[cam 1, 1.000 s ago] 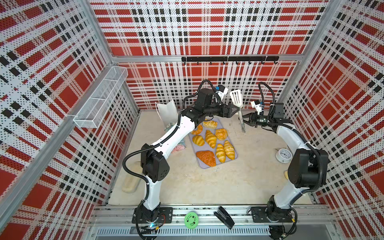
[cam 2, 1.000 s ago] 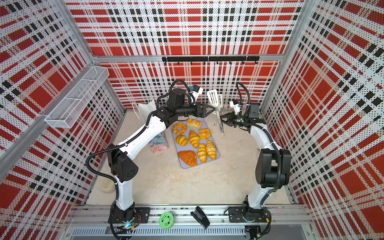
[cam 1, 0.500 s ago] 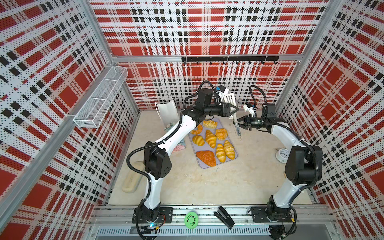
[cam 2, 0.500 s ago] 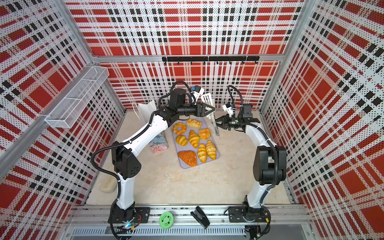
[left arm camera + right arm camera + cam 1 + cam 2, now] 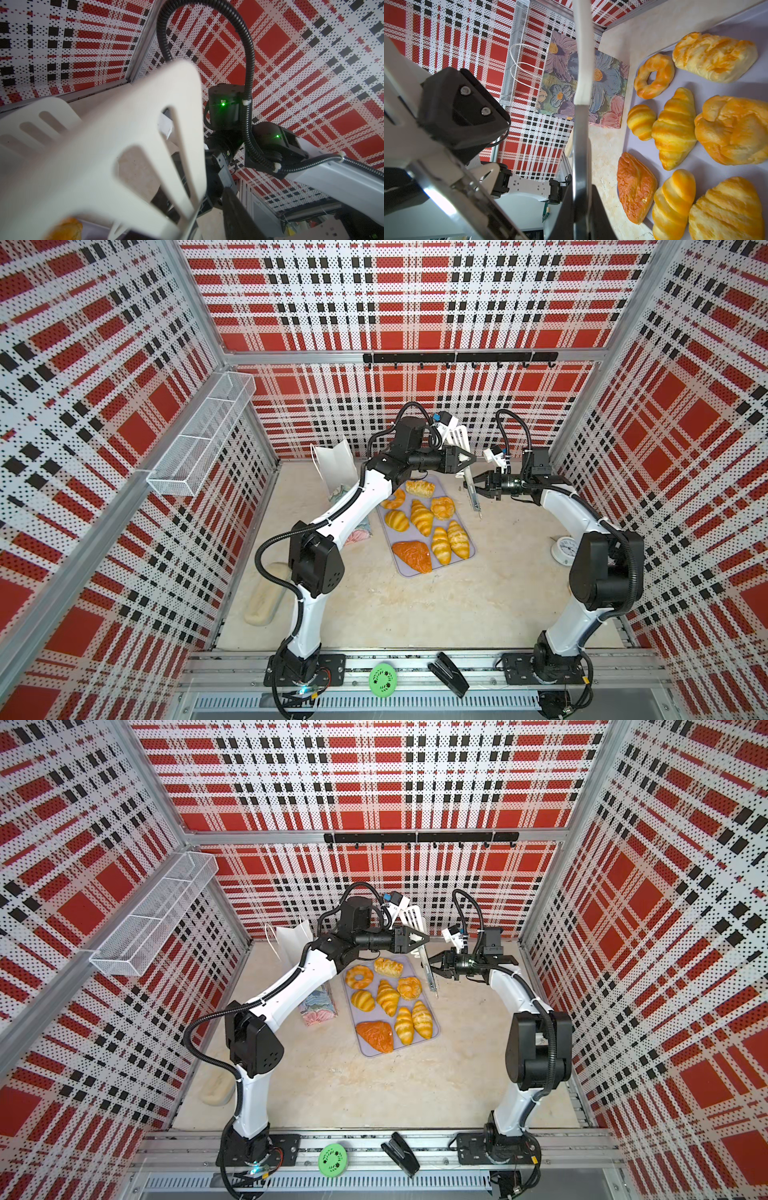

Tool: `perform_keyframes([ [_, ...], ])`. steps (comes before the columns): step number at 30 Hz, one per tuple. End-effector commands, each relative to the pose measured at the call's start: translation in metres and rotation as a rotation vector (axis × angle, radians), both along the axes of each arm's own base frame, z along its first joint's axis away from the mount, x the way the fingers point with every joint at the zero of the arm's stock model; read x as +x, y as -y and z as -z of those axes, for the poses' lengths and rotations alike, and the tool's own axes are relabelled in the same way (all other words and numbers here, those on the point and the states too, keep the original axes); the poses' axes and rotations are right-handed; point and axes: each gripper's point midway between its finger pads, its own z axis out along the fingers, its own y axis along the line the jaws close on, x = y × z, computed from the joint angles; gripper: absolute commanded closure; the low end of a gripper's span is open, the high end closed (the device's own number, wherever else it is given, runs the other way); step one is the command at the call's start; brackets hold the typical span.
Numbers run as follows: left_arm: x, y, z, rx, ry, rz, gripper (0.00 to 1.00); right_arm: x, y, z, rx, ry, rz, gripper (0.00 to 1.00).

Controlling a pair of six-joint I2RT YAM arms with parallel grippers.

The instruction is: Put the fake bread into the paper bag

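Observation:
Several pieces of fake bread (image 5: 421, 516) lie on a lilac tray (image 5: 457, 510): croissants, a ring doughnut (image 5: 359, 977), a bun, a braided piece and an orange-brown triangle (image 5: 412, 556). The paper bag (image 5: 334, 466) stands upright behind the left arm, and its flowered face (image 5: 608, 83) shows in the right wrist view. My right gripper (image 5: 478, 485) is shut on the metal handle of a pair of tongs with white slotted ends (image 5: 459, 439) held above the tray's far edge. My left gripper (image 5: 471, 457) sits at the tongs' neck, jaws partly open. One dark finger (image 5: 234, 207) stands apart from the blade.
A wire basket (image 5: 203, 439) hangs on the left wall and a hook rail (image 5: 457, 358) on the back wall. A small clock (image 5: 564, 549) lies at the right. A beige loaf-shaped thing (image 5: 266, 593) lies front left. A green disc (image 5: 382, 679) and stapler (image 5: 451, 674) rest on the front rail.
My right gripper has carried the tongs leftward to meet the left gripper. The left gripper's jaws have narrowed around the tongs' neck.

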Motion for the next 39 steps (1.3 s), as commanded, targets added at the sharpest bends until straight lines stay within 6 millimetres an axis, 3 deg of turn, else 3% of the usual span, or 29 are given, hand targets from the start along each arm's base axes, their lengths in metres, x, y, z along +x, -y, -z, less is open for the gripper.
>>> perform_keyframes([
  [1,0.000,0.005,-0.013,-0.039,0.036,0.025,0.58,0.005,-0.004,-0.018,0.034,0.075,-0.033,1.00],
  [13,-0.001,0.007,-0.016,-0.055,0.042,0.037,0.81,0.004,-0.004,-0.019,0.043,0.069,-0.030,0.99],
  [17,0.000,0.007,-0.019,-0.082,0.046,0.041,0.84,0.004,-0.002,-0.019,0.026,0.086,-0.013,0.96],
  [21,-0.002,0.008,-0.023,-0.090,0.056,0.047,0.87,0.008,0.005,-0.017,-0.006,0.106,0.034,0.80],
  [22,-0.004,0.009,-0.024,-0.092,0.060,0.052,0.87,0.010,0.010,-0.018,-0.015,0.111,0.053,0.72],
  [24,-0.004,0.008,-0.025,-0.094,0.065,0.052,0.88,0.012,0.019,-0.020,-0.026,0.128,0.086,0.65],
  [27,-0.005,0.007,-0.029,-0.099,0.077,0.054,0.88,0.013,0.034,-0.034,0.014,0.176,0.128,0.46],
  [32,-0.008,0.007,-0.036,-0.113,0.105,0.065,0.87,0.014,0.063,-0.055,0.137,0.231,0.208,0.34],
  [34,-0.009,0.008,-0.038,-0.117,0.112,0.069,0.87,0.011,0.065,-0.065,0.190,0.257,0.199,0.32],
  [37,-0.009,0.009,-0.037,-0.119,0.114,0.073,0.87,0.006,0.064,-0.078,0.265,0.282,0.186,0.15],
  [39,-0.011,0.012,-0.036,-0.120,0.117,0.080,0.87,0.002,0.061,-0.082,0.311,0.287,0.161,0.11],
])
